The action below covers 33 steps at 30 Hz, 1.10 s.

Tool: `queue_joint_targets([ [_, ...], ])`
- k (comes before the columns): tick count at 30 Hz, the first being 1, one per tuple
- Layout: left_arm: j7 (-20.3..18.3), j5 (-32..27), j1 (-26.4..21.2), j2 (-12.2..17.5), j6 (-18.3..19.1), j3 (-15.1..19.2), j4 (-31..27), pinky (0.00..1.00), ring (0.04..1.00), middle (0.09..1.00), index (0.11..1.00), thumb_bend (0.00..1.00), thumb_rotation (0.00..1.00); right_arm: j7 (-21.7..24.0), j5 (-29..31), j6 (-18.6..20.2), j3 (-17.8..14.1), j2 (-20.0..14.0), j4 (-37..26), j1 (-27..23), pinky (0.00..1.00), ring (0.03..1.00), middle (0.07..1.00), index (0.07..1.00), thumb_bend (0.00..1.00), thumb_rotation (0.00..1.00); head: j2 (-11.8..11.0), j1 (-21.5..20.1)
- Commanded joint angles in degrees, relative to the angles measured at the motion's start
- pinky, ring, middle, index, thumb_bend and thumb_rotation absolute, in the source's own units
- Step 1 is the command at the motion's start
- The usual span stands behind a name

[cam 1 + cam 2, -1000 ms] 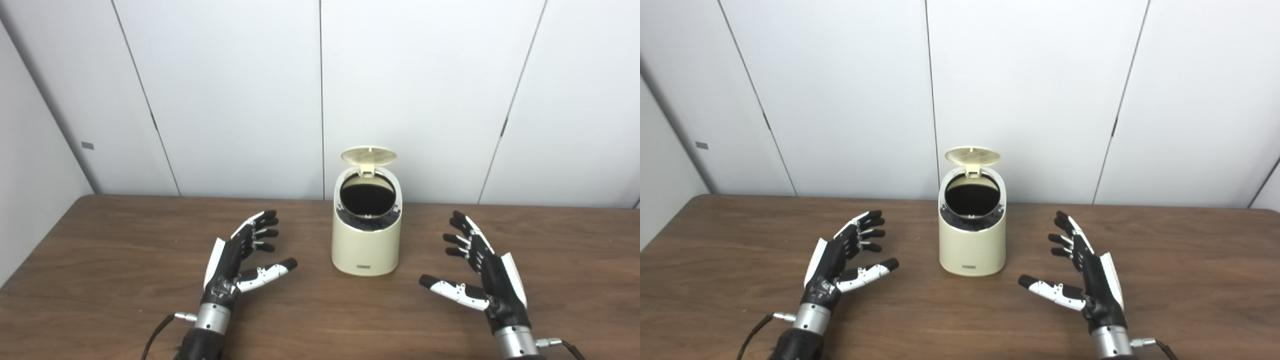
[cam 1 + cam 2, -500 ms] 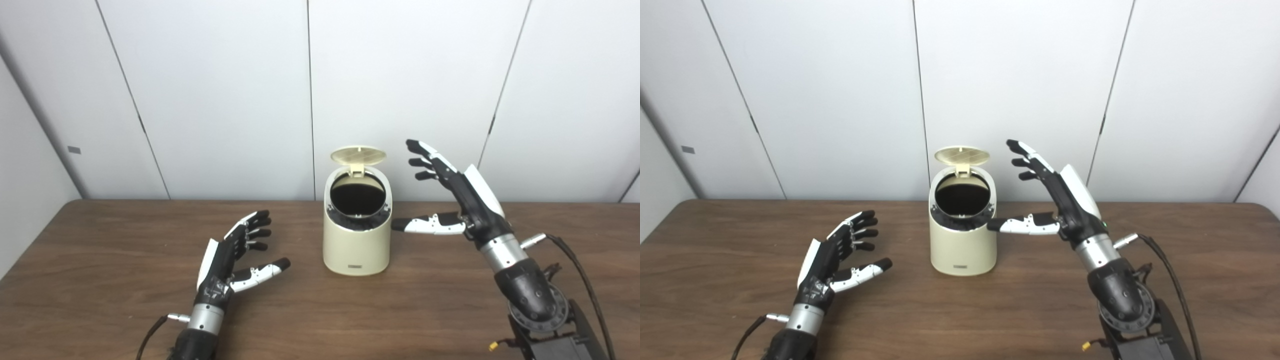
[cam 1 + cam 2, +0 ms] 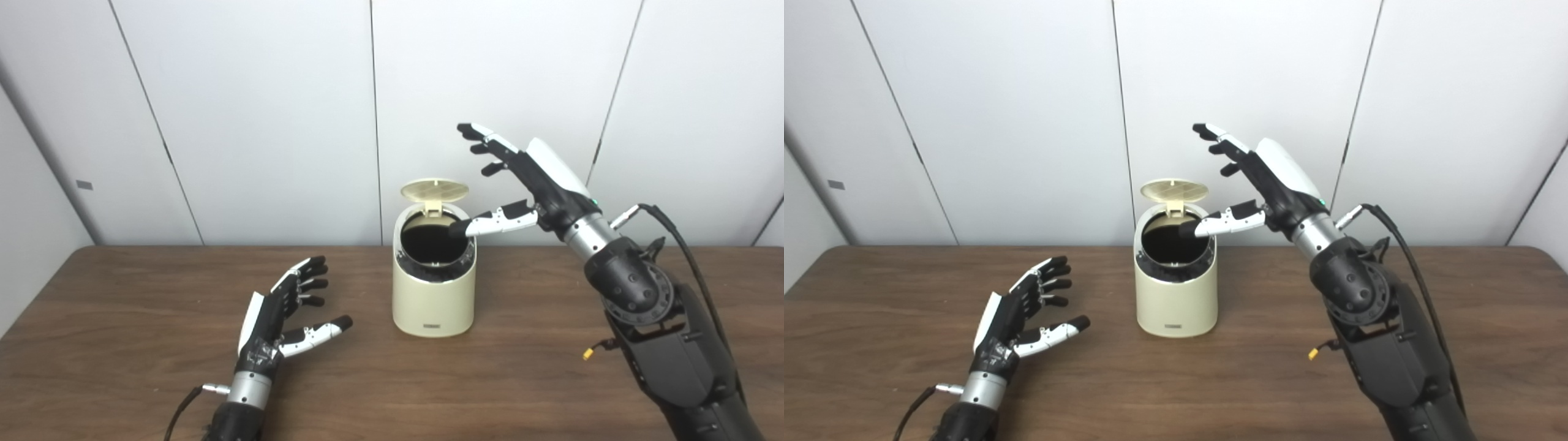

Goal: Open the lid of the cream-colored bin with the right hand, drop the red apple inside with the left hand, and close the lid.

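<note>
The right hand (image 3: 530,174) is raised to the right of the lid (image 3: 434,190), fingers spread wide, holding nothing; its thumb tip lies over the right rim of the bin opening. The cream-colored bin (image 3: 433,294) stands upright near the middle of the brown table (image 3: 122,367), toward the far edge. Its lid is tilted up at the far side, exposing a dark interior. The left hand (image 3: 278,312) is low over the table to the left of the bin, well apart from it, fingers spread and empty. White wall panels (image 3: 263,110) stand behind the table.
</note>
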Motion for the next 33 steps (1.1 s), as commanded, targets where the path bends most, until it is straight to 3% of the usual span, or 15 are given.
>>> queue_joint_targets([
  [1, 0.1, 0.0, -0.5, -0.4, -1.3, 0.1, 0.1, 0.66, 0.771, 0.826, 0.850, 0.79, 0.14, 0.5, -1.8, -1.0, 0.6, -1.7, -0.4, -4.2, 0.74, 0.889, 0.920, 0.939, 0.97, 0.52, 0.1, 0.0],
  [7, 0.0, 0.1, -0.4, -0.5, -1.3, -0.1, 0.1, 0.66, 0.781, 0.832, 0.852, 0.78, 0.12, 2.3, -2.9, -0.1, 1.3, -1.6, 0.2, -6.1, 0.81, 0.952, 0.903, 0.856, 0.97, 0.50, 0.2, 0.4],
  [11, 0.1, 0.4, -0.5, -0.7, -1.2, -0.2, 0.0, 0.66, 0.779, 0.827, 0.848, 0.78, 0.11, 1.2, -3.9, -1.9, 1.9, -1.5, 0.7, -5.8, 0.84, 0.966, 0.870, 0.797, 0.94, 0.49, 0.4, 0.5],
  [13, 0.0, 0.1, -0.4, -0.7, -0.8, -0.2, -0.3, 0.66, 0.783, 0.830, 0.847, 0.79, 0.11, 0.6, -5.3, -2.7, 2.5, -1.7, 1.0, -5.7, 0.84, 0.970, 0.870, 0.768, 0.92, 0.53, 0.5, 0.5],
  [21, 0.2, 0.6, -0.3, -0.9, -0.5, -0.2, -1.0, 0.66, 0.778, 0.824, 0.845, 0.79, 0.12, 0.1, -6.6, -6.4, 2.7, -2.5, 0.8, -4.2, 0.99, 0.982, 0.813, 0.746, 0.89, 0.51, 1.1, 1.5],
  [33, 0.5, 0.7, -0.8, -1.2, -0.3, 0.2, -1.0, 0.65, 0.769, 0.814, 0.841, 0.81, 0.15, 1.5, -7.7, -8.1, 3.6, -3.3, -1.4, -2.2, 1.00, 0.923, 0.724, 0.722, 0.90, 0.49, 1.8, 1.8],
])
